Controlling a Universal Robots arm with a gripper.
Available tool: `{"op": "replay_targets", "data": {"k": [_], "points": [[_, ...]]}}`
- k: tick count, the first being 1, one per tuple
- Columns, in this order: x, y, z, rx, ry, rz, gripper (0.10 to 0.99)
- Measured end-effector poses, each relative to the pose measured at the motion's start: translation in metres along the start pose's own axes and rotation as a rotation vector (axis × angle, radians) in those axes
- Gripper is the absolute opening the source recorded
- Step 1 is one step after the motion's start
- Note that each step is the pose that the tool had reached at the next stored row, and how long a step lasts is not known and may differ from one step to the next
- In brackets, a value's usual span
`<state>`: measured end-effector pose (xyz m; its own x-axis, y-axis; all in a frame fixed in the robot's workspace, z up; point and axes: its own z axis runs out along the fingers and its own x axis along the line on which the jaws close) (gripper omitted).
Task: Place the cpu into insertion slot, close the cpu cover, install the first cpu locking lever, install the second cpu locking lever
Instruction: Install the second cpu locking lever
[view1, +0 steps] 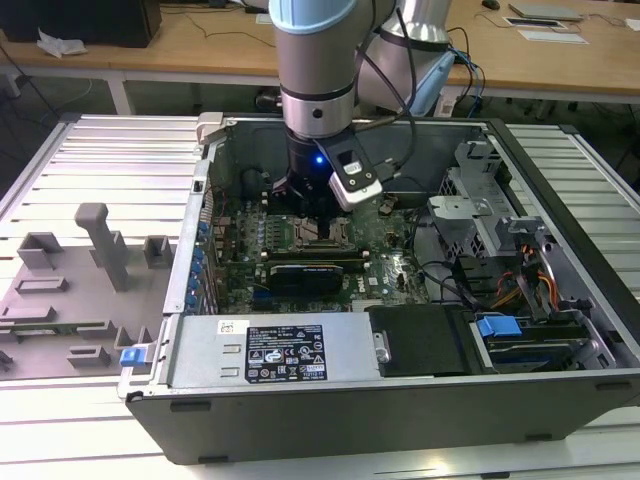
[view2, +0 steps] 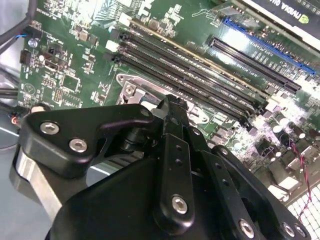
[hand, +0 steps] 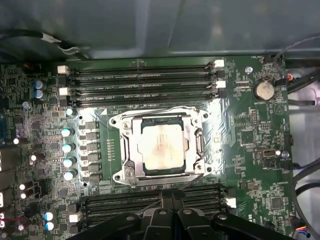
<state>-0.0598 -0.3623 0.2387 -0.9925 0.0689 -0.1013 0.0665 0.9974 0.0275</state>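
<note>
While the cpu (hand: 163, 148) sits mid-frame w/ the cpu cover (hand: 161, 120) down over it, gripper (hand: 170, 197), fingers pinched together, empty, hovers just below; approach the lever square, press slow imo.

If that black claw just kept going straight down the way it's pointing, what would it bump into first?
Probably the green circuit board, near the edge of the metal frame around the silvery chip. The gripper points down beside that frame, at the long black memory slots. Depth is hard to judge here.

Lab: opened computer case (view1: 400, 400) on slatted bench (view1: 100, 160).
</note>
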Motion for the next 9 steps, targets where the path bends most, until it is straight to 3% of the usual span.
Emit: {"op": "replay_targets", "data": {"k": [9], "points": [[0.0128, -0.0033, 0.0144, 0.000, -0.0001, 0.003, 0.106]]}}
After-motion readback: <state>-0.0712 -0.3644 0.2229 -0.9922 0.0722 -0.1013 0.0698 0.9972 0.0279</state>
